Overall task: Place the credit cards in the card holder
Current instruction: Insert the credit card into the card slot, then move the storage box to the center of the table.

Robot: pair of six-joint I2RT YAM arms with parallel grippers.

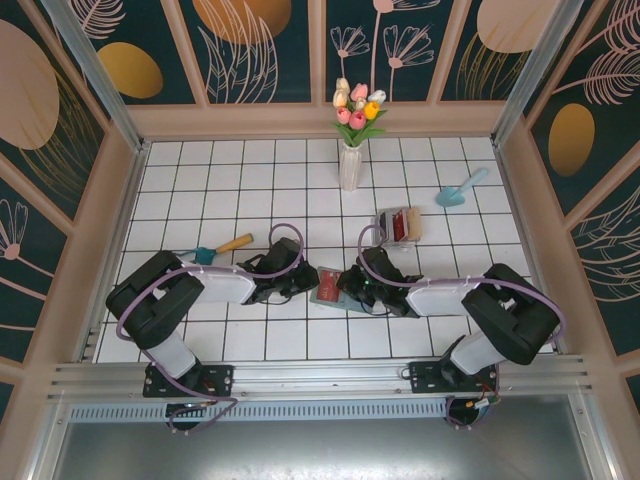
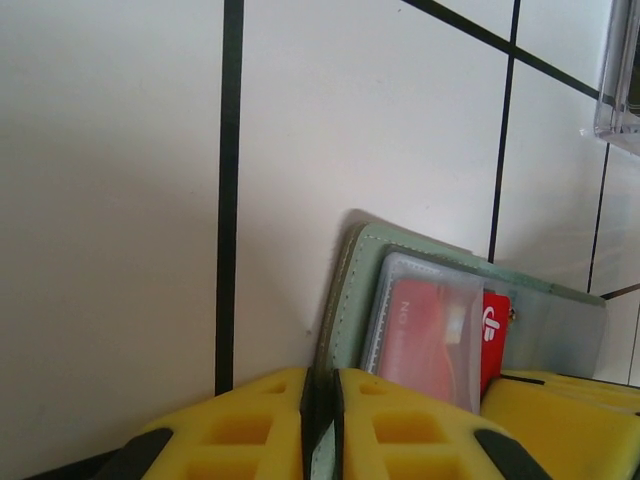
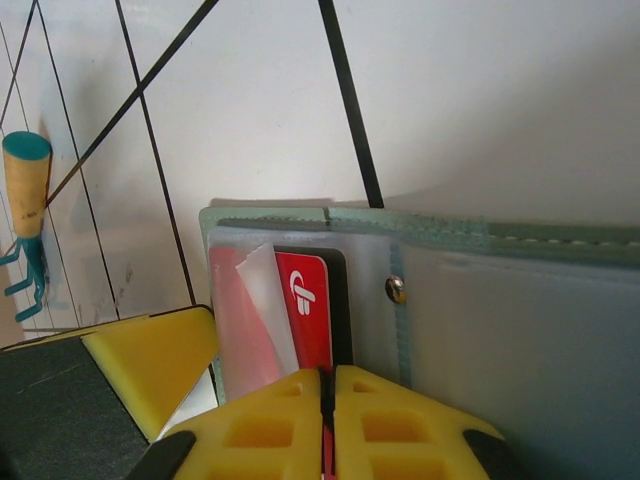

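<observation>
The left pincer (image 2: 322, 400) is clamped on the near edge of the card holder (image 2: 440, 270). The holder's grey-green stitched rim is caught between the pincer's yellow fingers (image 2: 400, 425). Just ahead and to the right of those fingertips, a cloudy clear sleeve covers something red with faint pale lettering, too blurred to read.

The right pincer (image 3: 327, 385) is pressed together on the lower edge of a red credit card (image 3: 305, 300), and a thin red sliver shows in the slit between its fingers. The card stands straight ahead of the fingertips, partly inside the open holder's left pocket. It carries a white curling logo that spells no legible word. It is unclear whether the sleeved red beside it is the same card. A dark strip along the card's right edge may be another card or a shadow. A metal snap stud (image 3: 397, 290) sits ahead and to the right of the pincer. Beyond the stud, the holder's right half runs out of frame.
</observation>
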